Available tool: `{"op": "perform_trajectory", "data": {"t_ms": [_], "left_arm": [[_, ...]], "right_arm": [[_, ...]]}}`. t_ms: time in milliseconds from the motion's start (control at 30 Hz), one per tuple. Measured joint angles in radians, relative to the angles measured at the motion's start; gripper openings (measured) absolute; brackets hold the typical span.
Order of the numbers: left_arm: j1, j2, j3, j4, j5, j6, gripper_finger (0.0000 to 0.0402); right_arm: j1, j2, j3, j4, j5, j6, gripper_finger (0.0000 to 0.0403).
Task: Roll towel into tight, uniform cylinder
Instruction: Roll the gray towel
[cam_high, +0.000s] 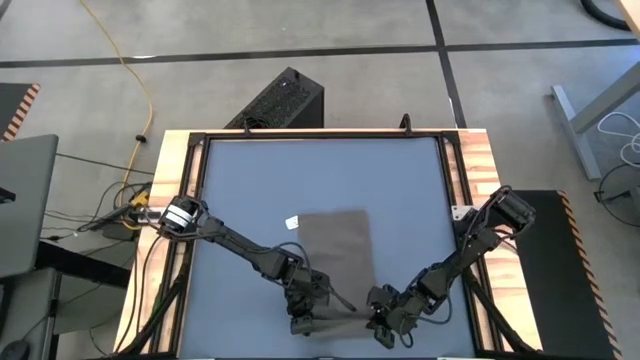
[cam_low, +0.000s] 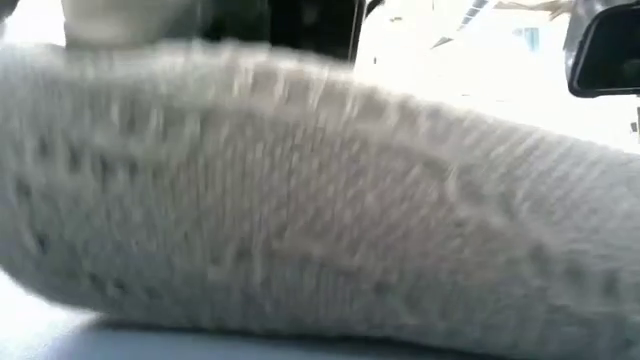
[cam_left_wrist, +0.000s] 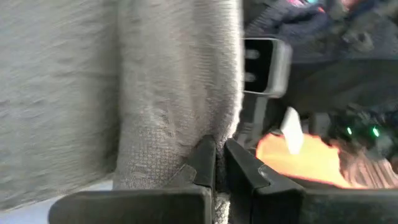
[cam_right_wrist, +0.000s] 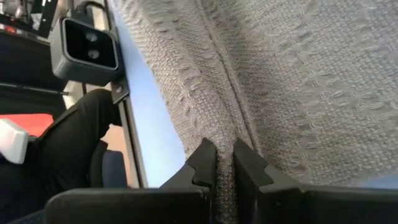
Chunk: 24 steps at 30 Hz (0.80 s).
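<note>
The taupe towel (cam_high: 336, 248) lies spread on the blue-grey table, its white tag (cam_high: 292, 222) at the left edge. Its near end (cam_high: 340, 318) is gathered into a raised band between my two grippers. My left gripper (cam_high: 305, 318) is shut on the left end of that band and my right gripper (cam_high: 380, 318) on its right end. In the low view the towel (cam_low: 300, 200) fills the picture and hides both grippers. My left gripper (cam_left_wrist: 219, 149) pinches a bunched fold at the towel's near end (cam_left_wrist: 208, 127) between its two fingers, coming slanting down from the far left. How many layers it has, I cannot tell. The rest of the towel lies on the table beyond. My right gripper (cam_right_wrist: 224, 149) pinches a raised fold of the towel's near end (cam_right_wrist: 225, 134) between its two fingers, slanting down from the far right. The fold runs away from the fingers as a ridge, and the cloth on either side lies on the table.
A small grey camera (cam_right_wrist: 84, 43) stands at the table's near edge close to the towel. A wooden frame (cam_high: 165, 200) borders the table. A black box (cam_high: 280, 100) sits on the floor beyond the far edge. Bare table (cam_high: 300, 170) stretches beyond the towel.
</note>
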Motion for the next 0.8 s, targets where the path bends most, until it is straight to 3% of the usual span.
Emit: {"op": "perform_trajectory", "data": {"t_ms": [300, 400, 633, 800], "left_arm": [[-0.004, -0.017, -0.054, 0.001, -0.128, 0.023, 0.0036], [-0.004, -0.047, -0.054, -0.074, -0.174, 0.072, 0.0051], [-0.029, -0.182, -0.056, -0.345, -0.487, 0.181, 0.0058], [-0.082, -0.287, -0.056, -0.326, -0.694, 0.242, 0.0058]], "right_arm": [[-0.054, 0.032, 0.000, -0.005, -0.020, -0.018, 0.0048], [-0.078, 0.053, 0.000, 0.002, -0.059, -0.021, 0.0048], [-0.106, 0.058, 0.001, 0.012, -0.053, -0.018, 0.0048], [-0.121, 0.058, 0.001, 0.012, -0.057, -0.020, 0.0048]]}}
